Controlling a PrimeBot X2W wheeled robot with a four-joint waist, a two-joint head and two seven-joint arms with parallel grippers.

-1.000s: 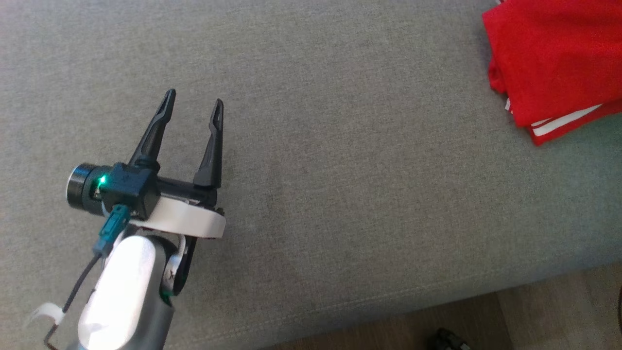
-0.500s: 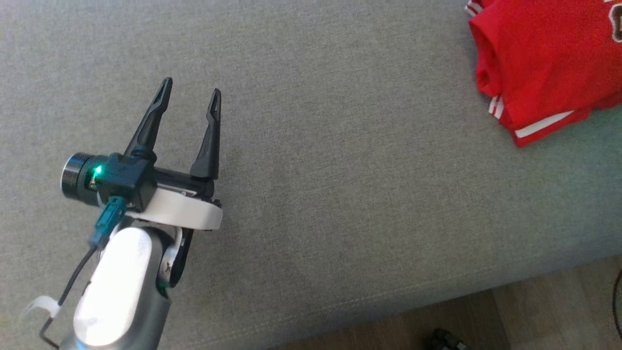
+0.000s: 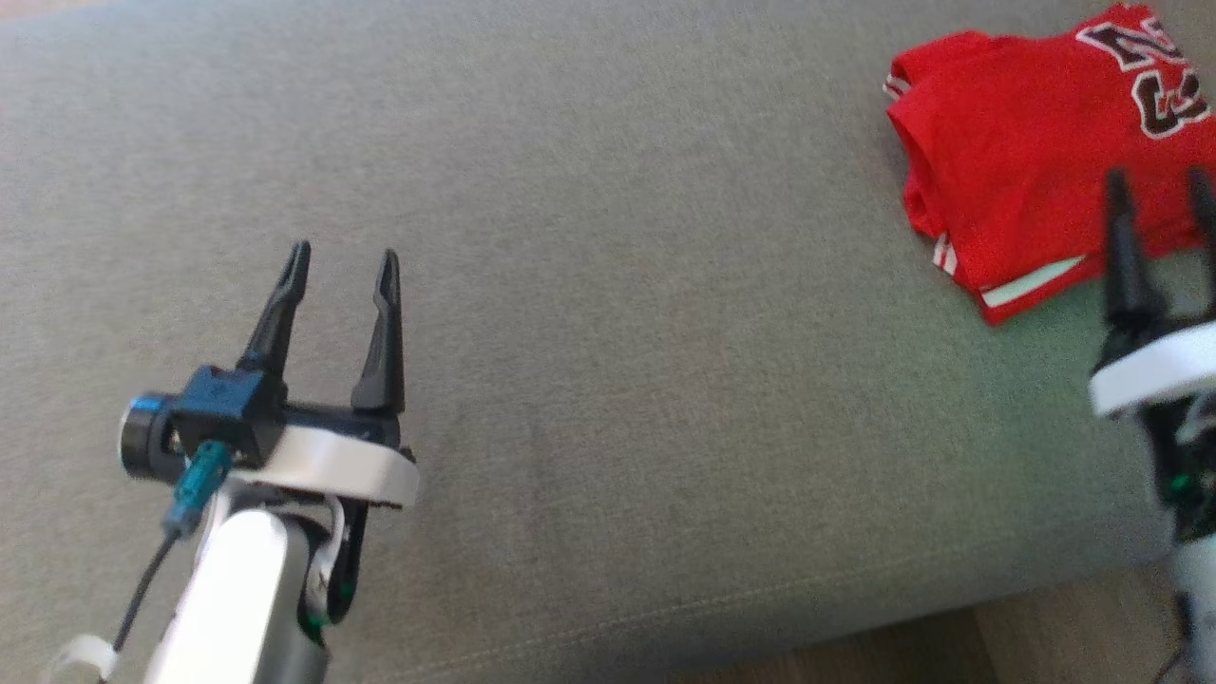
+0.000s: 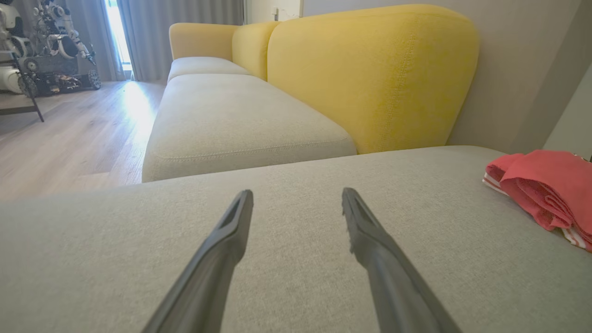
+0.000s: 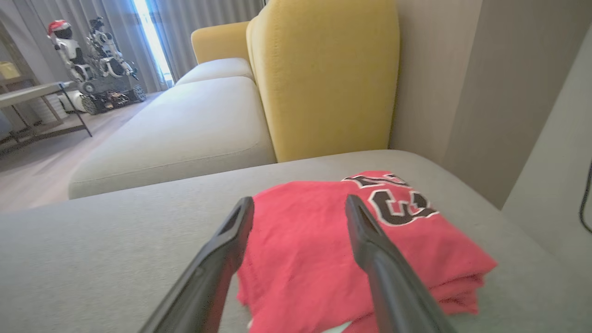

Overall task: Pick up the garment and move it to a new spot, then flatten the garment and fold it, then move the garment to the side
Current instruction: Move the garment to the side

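The garment (image 3: 1016,180) is a red jersey with dark lettering and white stripes, lying folded at the far right of the grey cushion (image 3: 608,332). It also appears at the right edge of the left wrist view, garment (image 4: 550,189), and fills the middle of the right wrist view, garment (image 5: 323,249). My right gripper (image 3: 1157,185) stands open just in front of the garment's near edge, its fingers over the fabric with nothing between them. Far to the left, my left gripper (image 3: 342,261) hovers open above bare cushion, empty.
A yellow sofa backrest (image 4: 370,74) and a pale seat cushion (image 4: 231,115) lie beyond the grey cushion. Wooden floor (image 3: 1045,636) runs along the cushion's front edge. Other robots (image 5: 92,64) stand far off by the curtains. A wall (image 5: 485,83) rises right of the garment.
The head camera has swung, bringing more of the garment and the right gripper into the picture. The right gripper now stands open at the garment. The left gripper stays open.
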